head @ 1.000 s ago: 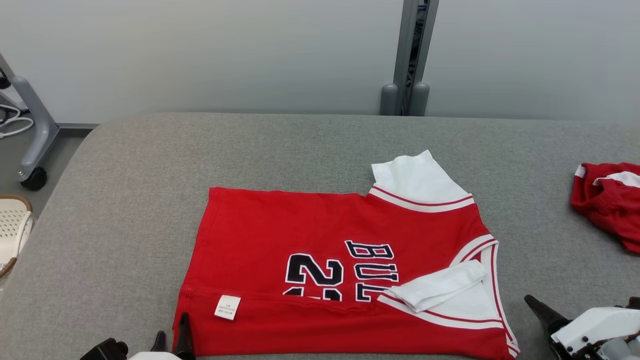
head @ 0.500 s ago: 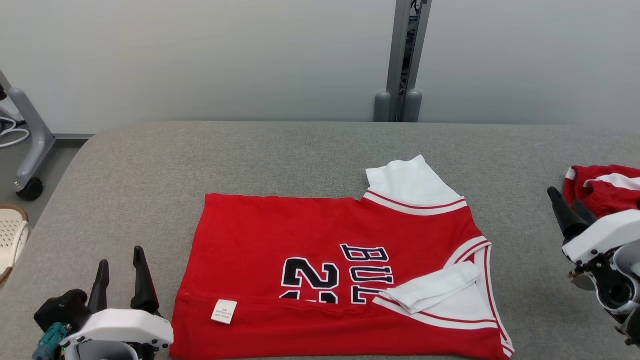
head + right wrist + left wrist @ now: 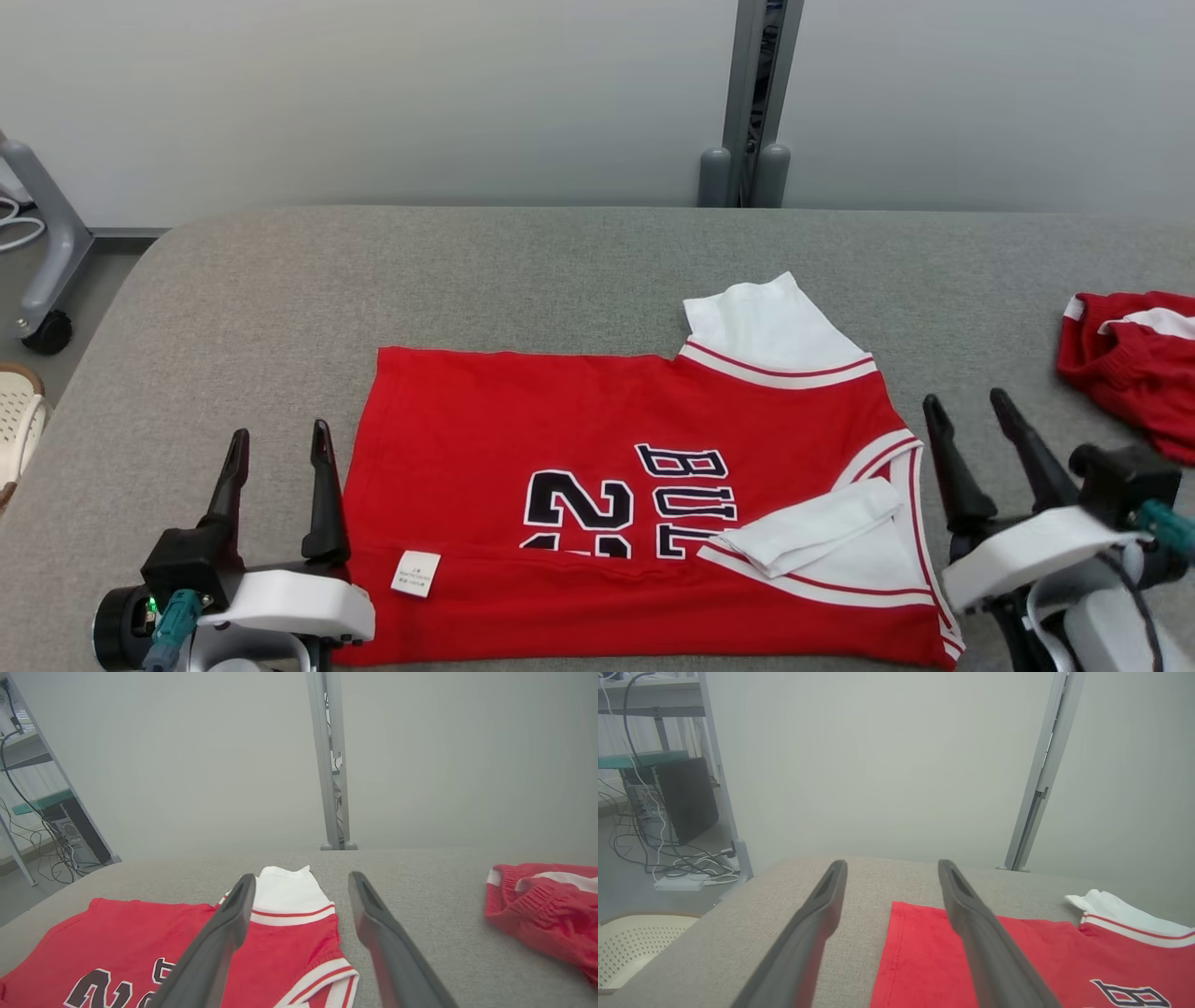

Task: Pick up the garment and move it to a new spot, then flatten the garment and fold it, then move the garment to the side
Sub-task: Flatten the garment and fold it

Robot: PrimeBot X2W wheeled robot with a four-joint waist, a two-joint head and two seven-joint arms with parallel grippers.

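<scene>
REMOTE DESK: My left gripper (image 3: 281, 431) hangs spread to its full width and empty at the near left corner of the red jersey (image 3: 579, 411), fingers pointing away from me. Its right-hand finger lines up over the jersey's left hem, held well clear above the cloth. A white care label (image 3: 415, 572) lies just to the right of that claw, on the strip folded up along the near edge. My right gripper (image 3: 963, 399), jaws equally wide and holding nothing, stands just outside the jersey's neck end, with a folded white sleeve (image 3: 812, 537) just to its left. Between the two claws the jersey lies flat on the grey padded table (image 3: 467, 271), with its black lettering and numerals facing up and partly covered by the fold. Ahead and to the left of the right claw, a second white sleeve (image 3: 761, 327) sticks out from the jersey's far edge. To that claw's right, well apart, sits a crumpled red garment (image 3: 1134, 373). Past the table's far edge a grey post (image 3: 752, 93) rises against a pale wall (image 3: 373, 93).
</scene>
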